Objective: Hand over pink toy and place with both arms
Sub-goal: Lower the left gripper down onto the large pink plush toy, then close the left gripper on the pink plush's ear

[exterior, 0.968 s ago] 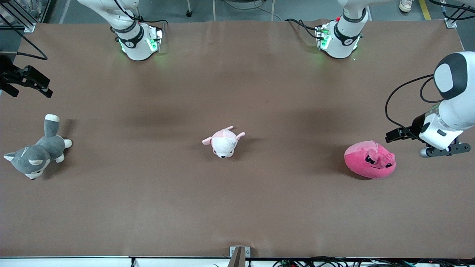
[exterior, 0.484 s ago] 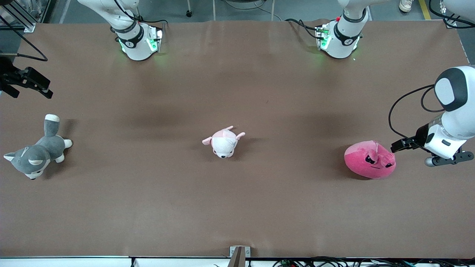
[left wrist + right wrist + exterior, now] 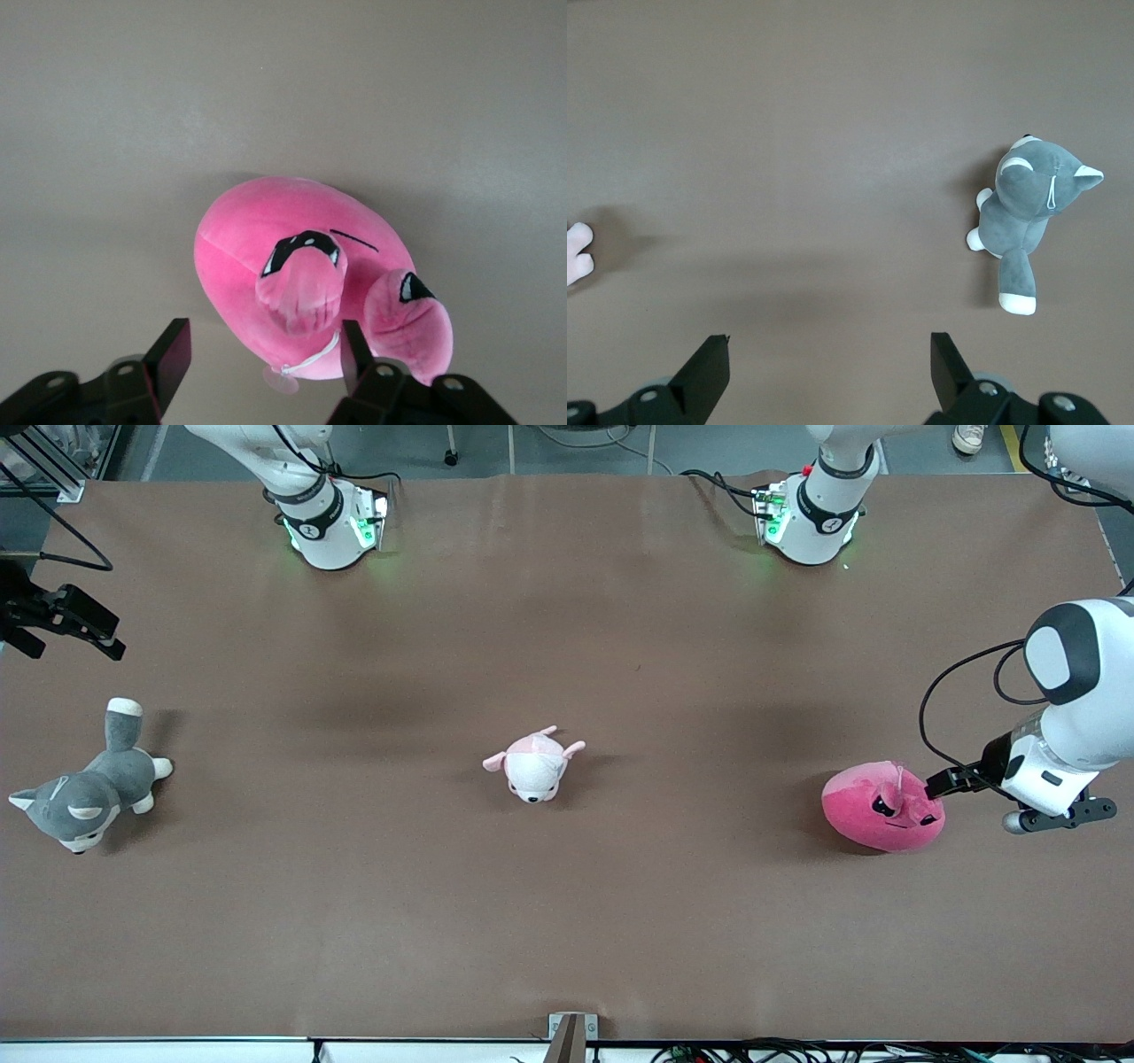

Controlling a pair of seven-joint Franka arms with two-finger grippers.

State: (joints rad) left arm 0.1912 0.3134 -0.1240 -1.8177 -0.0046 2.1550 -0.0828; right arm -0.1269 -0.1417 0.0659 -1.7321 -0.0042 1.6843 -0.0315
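**Pink toy on the table, left gripper spread just beside it**

The pink toy (image 3: 882, 808) lies on the brown table (image 3: 567, 921) toward the left arm's end, its angry black eyes facing up.

Going across the front view from its left edge: the right gripper (image 3: 62, 622) waits at the right arm's end of the table, its fingers spread wide with nothing between them. A grey and white plush dog (image 3: 89, 786) lies on its side there, nearer the front camera than that gripper. A small pale pink-and-white plush animal (image 3: 533, 764) sits near the middle of the table, well apart from both others. Then comes the pink toy, and just beside it the left gripper (image 3: 946, 783), low by the toy's edge. In the left wrist view its fingers (image 3: 168, 363) stand wide apart, holding nothing, with the toy's (image 3: 310, 274) nearest edge between them.
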